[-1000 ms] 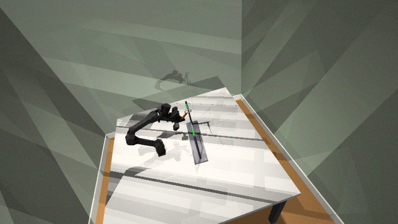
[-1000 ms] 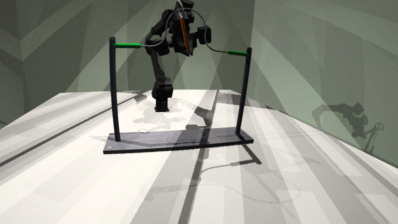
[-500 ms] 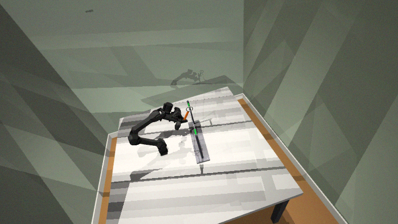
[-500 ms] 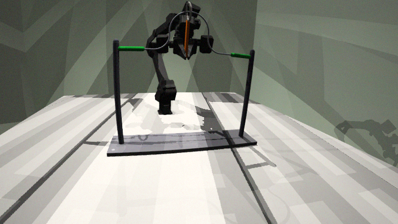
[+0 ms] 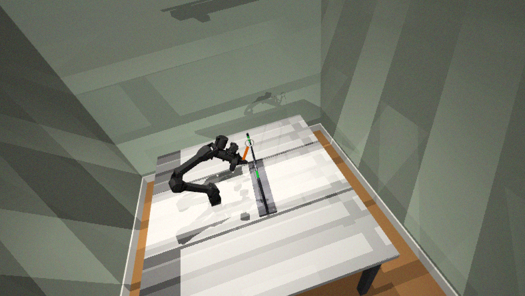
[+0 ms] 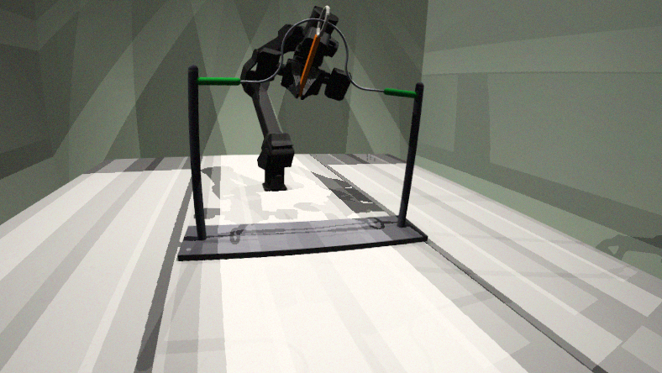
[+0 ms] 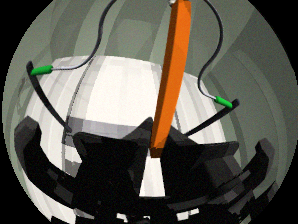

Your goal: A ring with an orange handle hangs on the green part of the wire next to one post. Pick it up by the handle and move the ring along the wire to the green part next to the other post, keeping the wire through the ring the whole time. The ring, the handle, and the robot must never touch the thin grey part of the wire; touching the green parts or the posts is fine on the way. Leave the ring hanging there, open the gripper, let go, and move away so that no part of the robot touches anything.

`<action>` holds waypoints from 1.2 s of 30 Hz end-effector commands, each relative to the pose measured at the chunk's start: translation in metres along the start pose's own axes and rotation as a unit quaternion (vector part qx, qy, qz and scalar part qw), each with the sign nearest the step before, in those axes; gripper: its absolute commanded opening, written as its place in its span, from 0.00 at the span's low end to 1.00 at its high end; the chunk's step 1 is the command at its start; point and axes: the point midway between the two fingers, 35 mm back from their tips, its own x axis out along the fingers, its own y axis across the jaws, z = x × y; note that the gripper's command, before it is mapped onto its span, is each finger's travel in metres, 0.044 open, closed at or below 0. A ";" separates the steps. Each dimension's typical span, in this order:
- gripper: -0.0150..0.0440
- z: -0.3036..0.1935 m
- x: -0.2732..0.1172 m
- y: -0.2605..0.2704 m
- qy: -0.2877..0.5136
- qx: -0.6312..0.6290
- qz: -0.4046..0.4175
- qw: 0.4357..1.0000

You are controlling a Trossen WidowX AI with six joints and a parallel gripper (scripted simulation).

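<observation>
My gripper (image 5: 244, 161) (image 6: 301, 95) (image 7: 154, 121) is shut on the lower end of the orange handle (image 5: 245, 153) (image 6: 309, 65) (image 7: 173, 75). The handle slopes up to the pale ring (image 5: 245, 143) (image 6: 327, 9), seen nearly edge-on in the exterior view. The ring is around the grey wire (image 6: 346, 50) (image 7: 221, 30), just right of the top of its tall hump in the exterior view. Whether they touch, I cannot tell. The left green part (image 6: 218, 81) (image 7: 41, 70) and right green part (image 6: 400, 92) (image 7: 224, 102) are both well away from the ring.
The left post (image 6: 195, 153) and right post (image 6: 411, 157) stand on a dark base plate (image 5: 272, 205) (image 6: 296, 248) on the pale table. The arm reaches in from behind the wire in the exterior view. The hump's steep sides drop on both sides of the handle.
</observation>
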 end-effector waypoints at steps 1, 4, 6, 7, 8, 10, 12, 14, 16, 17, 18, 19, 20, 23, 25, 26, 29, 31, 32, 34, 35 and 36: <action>0.00 0.001 0.000 -0.005 -0.007 -0.037 -0.026 0.999; 0.00 0.001 0.001 -0.008 -0.011 -0.059 -0.042 0.997; 0.00 0.002 0.001 -0.010 -0.013 -0.074 -0.052 0.996; 0.00 0.002 0.001 -0.011 -0.014 -0.081 -0.057 0.995; 0.00 0.002 0.001 -0.012 -0.015 -0.088 -0.062 0.994; 0.00 0.002 0.001 -0.014 -0.017 -0.103 -0.073 0.992; 0.00 0.003 0.001 -0.016 -0.019 -0.118 -0.083 0.989; 0.00 0.003 0.001 -0.018 -0.022 -0.133 -0.093 0.987; 0.00 0.004 0.000 -0.020 -0.024 -0.147 -0.103 0.983; 0.00 0.004 0.000 -0.021 -0.025 -0.154 -0.108 0.982; 0.00 0.004 0.000 -0.022 -0.026 -0.162 -0.113 0.980; 0.00 0.005 0.000 -0.023 -0.027 -0.169 -0.118 0.978; 0.00 0.005 0.000 -0.024 -0.028 -0.176 -0.123 0.976; 0.00 0.006 0.000 -0.026 -0.031 -0.194 -0.135 0.971; 0.00 0.006 -0.001 -0.028 -0.033 -0.207 -0.144 0.967; 0.00 0.007 -0.001 -0.029 -0.034 -0.215 -0.149 0.965; 0.00 0.008 -0.001 -0.032 -0.037 -0.236 -0.164 0.957; 0.00 0.009 -0.002 -0.034 -0.039 -0.251 -0.174 0.951; 0.00 0.010 -0.002 -0.034 -0.040 -0.258 -0.179 0.949; 0.00 0.011 -0.003 -0.036 -0.042 -0.272 -0.189 0.943; 0.00 0.011 -0.003 -0.037 -0.043 -0.279 -0.193 0.940; 0.00 0.012 -0.003 -0.038 -0.044 -0.286 -0.198 0.936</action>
